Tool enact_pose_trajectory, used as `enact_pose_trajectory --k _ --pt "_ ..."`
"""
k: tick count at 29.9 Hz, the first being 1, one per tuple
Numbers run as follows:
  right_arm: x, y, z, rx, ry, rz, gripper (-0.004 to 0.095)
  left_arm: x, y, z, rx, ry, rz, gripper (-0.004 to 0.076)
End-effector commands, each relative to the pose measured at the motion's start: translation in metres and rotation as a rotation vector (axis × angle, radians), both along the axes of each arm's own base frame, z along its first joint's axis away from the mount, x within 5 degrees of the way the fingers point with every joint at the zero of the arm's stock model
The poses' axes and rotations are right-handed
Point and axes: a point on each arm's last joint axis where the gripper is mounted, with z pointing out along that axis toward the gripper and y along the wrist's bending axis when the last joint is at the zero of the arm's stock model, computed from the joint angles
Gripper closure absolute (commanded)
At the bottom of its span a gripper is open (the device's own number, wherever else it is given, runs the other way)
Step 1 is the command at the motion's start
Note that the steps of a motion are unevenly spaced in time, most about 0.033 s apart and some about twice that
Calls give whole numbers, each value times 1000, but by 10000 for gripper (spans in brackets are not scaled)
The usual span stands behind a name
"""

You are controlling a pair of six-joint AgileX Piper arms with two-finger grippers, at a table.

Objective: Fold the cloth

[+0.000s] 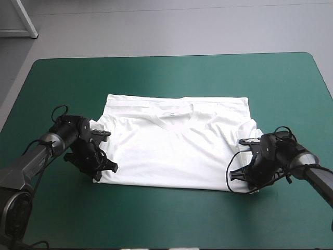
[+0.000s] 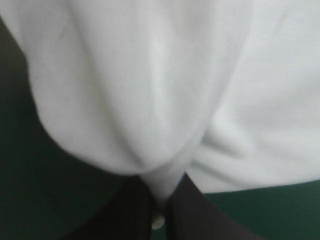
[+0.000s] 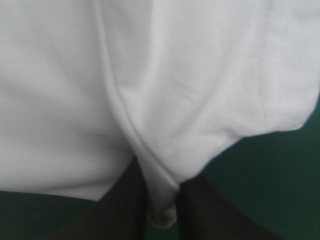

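At the left side of the T-shirt (image 1: 171,148), close to its near corner, the left jaws pinch a fold of white cloth. The left wrist view shows that fold drawn into a ridge that runs down between the black fingers (image 2: 125,212), which are all but pressed together. The grip sits low on the side edge, probably so that the near part of the shirt can be carried over in one piece.

The T-shirt itself lies spread flat in the middle of the bench (image 1: 171,78), on the teal-green cover, with its collar (image 1: 174,112) toward the far edge.

At the T-shirt's right side, again near the near corner, the right jaws pinch the cloth in the same way, a tuck caught between them. The matched holds on both sides suggest a fold made evenly, without skewing the shirt.
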Motion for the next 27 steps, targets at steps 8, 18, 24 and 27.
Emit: enact_pose_trajectory --k 8,18,24,27 --pt "19 11 65 105 -209 9 923 27 -6 56 -34 -191 -6 733" --pt "69 0 148 -54 -632 4 927 74 -6 138 -33 -517 -4 733" --pt "115 -4 156 -137 -839 -23 927 121 4 158 -58 -645 55 733" --pt "137 -8 145 -119 -869 -50 927 144 9 153 -64 -660 78 733"
